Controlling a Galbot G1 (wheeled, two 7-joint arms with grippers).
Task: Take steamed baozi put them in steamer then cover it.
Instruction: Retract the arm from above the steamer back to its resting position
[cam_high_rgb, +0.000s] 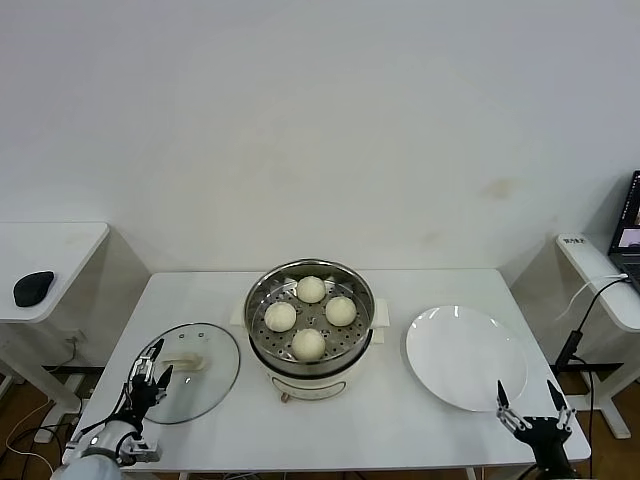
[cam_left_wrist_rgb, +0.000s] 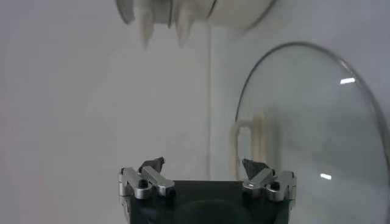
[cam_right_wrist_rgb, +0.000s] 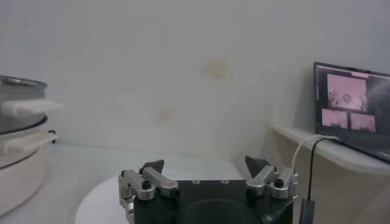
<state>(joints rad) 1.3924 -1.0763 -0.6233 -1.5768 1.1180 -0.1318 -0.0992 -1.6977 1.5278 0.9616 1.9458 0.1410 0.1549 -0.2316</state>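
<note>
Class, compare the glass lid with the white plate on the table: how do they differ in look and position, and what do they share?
The glass lid is clear with a metal rim; the white plate is opaque. The lid has a cream handle at its centre; the plate is bare. The lid lies on the steamer's left by the open left claw; the plate lies on its right. Both are round and lie flat on the table.

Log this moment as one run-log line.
four cream-white buns: in steel steamer pot | clear glass lid: on table, off pot | left hand: open over lid | right hand: open by white plate
</note>
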